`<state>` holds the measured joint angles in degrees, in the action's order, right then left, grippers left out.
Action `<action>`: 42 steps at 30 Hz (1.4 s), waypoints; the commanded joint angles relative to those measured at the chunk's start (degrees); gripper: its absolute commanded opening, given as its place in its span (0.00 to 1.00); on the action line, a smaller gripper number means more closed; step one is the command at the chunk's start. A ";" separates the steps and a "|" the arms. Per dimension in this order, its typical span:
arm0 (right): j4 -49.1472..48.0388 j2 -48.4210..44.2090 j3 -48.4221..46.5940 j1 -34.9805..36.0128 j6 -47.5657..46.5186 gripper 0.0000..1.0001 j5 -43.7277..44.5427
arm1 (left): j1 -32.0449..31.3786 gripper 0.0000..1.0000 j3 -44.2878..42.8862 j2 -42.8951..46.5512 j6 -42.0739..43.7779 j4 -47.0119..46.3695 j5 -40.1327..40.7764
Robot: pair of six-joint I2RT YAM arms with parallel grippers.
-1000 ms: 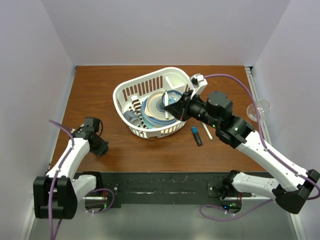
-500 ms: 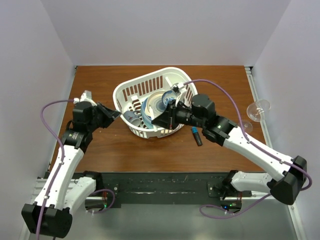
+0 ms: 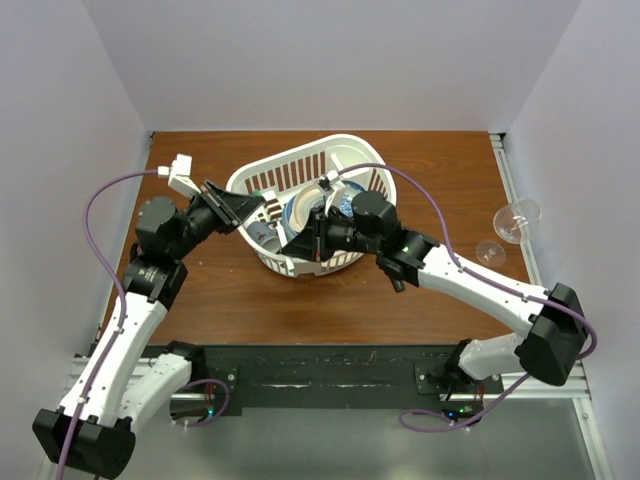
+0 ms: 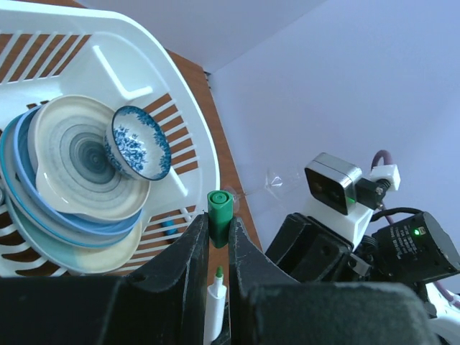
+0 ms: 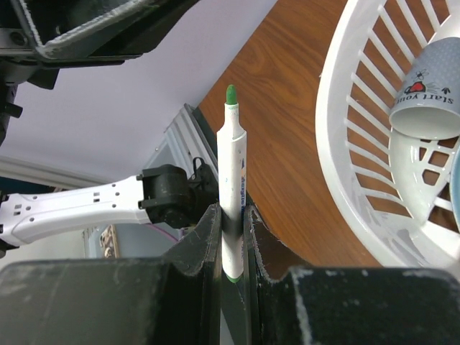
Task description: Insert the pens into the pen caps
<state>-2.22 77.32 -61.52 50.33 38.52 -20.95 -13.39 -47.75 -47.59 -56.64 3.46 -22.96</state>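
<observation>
Two robot arms meet over a brown wooden worktop (image 3: 440, 170), beside the near rim of a white ribbed basket (image 3: 290, 155) standing at its middle. The left arm (image 3: 140, 300) reaches in from the left and the right arm (image 3: 470, 290) stretches across from the right. Their tips are close together and face each other above the basket's left side.

The basket holds a stack of plates (image 4: 79, 165) in pale blue and cream. A small blue-patterned bowl (image 4: 140, 142) leans against the stack. A white cup (image 5: 428, 100) with printed lettering lies on its side near the basket wall. A clear glass (image 3: 518, 215) stands well apart at the worktop's right edge.

The right fingers (image 5: 208, 230) are clamped on a white pen (image 5: 231, 158). It stands out straight beyond them, its bare green tip pointing toward the left arm.

The left fingers (image 4: 198, 237) are nearly together, pinching a small dark green pen cap (image 4: 220, 207) at their ends, its closed end turned to the left wrist camera. In that view the pen's green tip shows in the slot between the two fingers, just under the cap. Whether tip and cap touch cannot be told.
</observation>
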 commanded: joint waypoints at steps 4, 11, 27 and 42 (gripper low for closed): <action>-3.14 0.46 -4.40 0.91 1.12 0.00 -0.41 | -1.03 0.00 -1.82 1.10 -0.58 -4.08 -2.88; -2.97 1.08 -5.37 1.44 1.29 0.00 0.12 | -1.55 0.00 -0.94 1.89 -0.14 -3.82 -3.14; -1.74 1.96 -8.09 1.62 0.94 0.00 0.91 | -2.52 0.00 -0.33 2.50 1.53 -1.36 -3.06; -0.86 2.75 -9.94 1.62 0.59 0.00 3.46 | -2.61 0.00 0.46 3.12 3.20 -0.04 -4.72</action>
<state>-1.96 79.57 -68.10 51.75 39.44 -19.44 -15.53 -47.72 -45.28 -55.61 3.14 -25.61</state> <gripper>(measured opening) 0.139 0.172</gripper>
